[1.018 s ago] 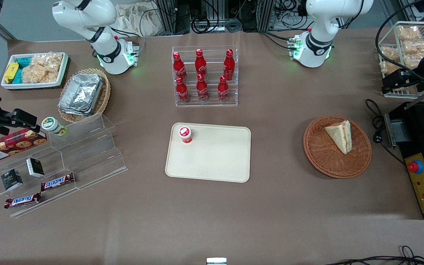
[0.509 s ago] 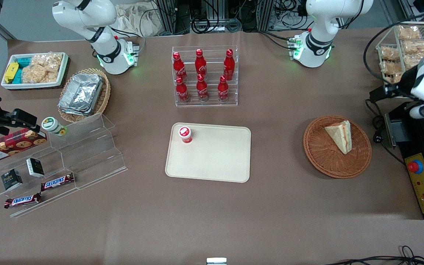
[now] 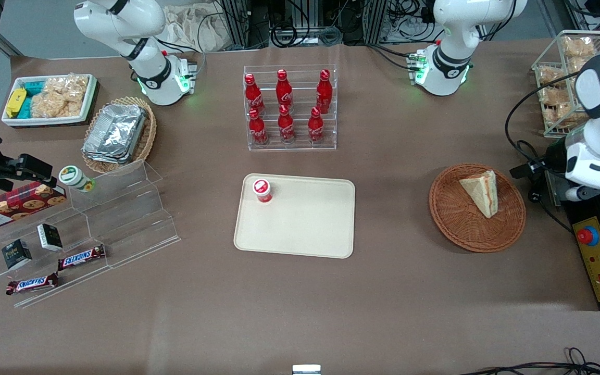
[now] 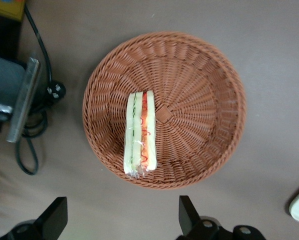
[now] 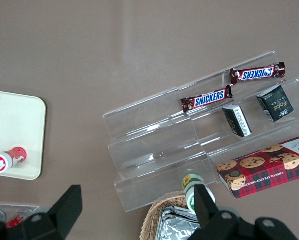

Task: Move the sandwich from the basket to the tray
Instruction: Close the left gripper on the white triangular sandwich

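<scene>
1. Farthest from the jaws, at the parked arm's end of the counter, a clear stepped stand [image 3: 117,219] carries a cookie box [image 3: 16,204] and two Snickers bars [image 3: 81,257].
2. A rack of red bottles [image 3: 289,109] stands mid-counter, well apart from the jaws and farther from the front camera than the tray.
3. The tray [image 3: 305,224] lies flat on the counter, well apart from the jaws toward the parked arm's end. A small red-lidded bottle [image 3: 262,190] lies in one corner; the rest is bare.
4. The basket [image 3: 456,234] sits on the counter between the tray and the jaws, near the jaws. In the wrist view it [image 4: 204,90] lies just ahead of the fingers.
5. The sandwich [image 3: 482,191] lies in the basket, on the side nearest the jaws. It [image 4: 141,132] shows its cut edge upward, with red and green stripes between pale bread, and nothing touches it.
6. The jaws hang above the counter just beside the basket, toward the working arm's end. They are spread wide and empty, with both fingers [image 4: 54,222] well apart from the sandwich.
7. A black plug [image 4: 54,90] and a yellow control box [image 3: 599,260] lie close by the jaws.
</scene>
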Robot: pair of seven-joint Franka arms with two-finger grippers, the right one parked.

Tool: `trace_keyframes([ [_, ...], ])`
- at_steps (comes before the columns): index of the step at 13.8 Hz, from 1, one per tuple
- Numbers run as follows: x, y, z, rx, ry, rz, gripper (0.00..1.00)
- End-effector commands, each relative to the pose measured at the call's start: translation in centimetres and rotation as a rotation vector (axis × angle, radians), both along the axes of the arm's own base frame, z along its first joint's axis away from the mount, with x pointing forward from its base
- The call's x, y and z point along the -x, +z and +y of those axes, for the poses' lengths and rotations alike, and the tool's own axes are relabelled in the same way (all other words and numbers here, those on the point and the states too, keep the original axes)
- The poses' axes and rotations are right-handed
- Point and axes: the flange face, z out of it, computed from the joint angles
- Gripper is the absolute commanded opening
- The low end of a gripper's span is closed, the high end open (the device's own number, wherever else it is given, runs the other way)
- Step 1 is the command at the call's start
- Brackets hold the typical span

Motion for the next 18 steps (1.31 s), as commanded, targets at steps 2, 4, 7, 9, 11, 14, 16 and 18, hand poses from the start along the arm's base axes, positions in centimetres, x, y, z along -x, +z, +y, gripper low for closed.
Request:
trace_keyframes([
  [2, 0.6, -5.5, -0.4, 0.0, 0.073, -0.016, 1.0],
  [4, 0.4, -8.7, -0.3, 0.0, 0.083, -0.009, 1.0],
  [7, 0.2, -12.6, -0.2, -0.003, 0.096, -0.011, 1.0],
  [9, 0.6, -14.8, -0.3, -0.006, 0.098, -0.023, 1.0],
  [11, 1.2, -16.4, 0.0, -0.008, 0.105, -0.029, 1.0],
  [14, 1.8, -17.5, 0.0, -0.01, 0.106, -0.032, 0.97],
  [16, 1.8, -17.4, 0.0, -0.01, 0.106, -0.034, 0.64],
  [18, 1.8, -17.4, 0.0, -0.009, 0.106, -0.032, 0.35],
])
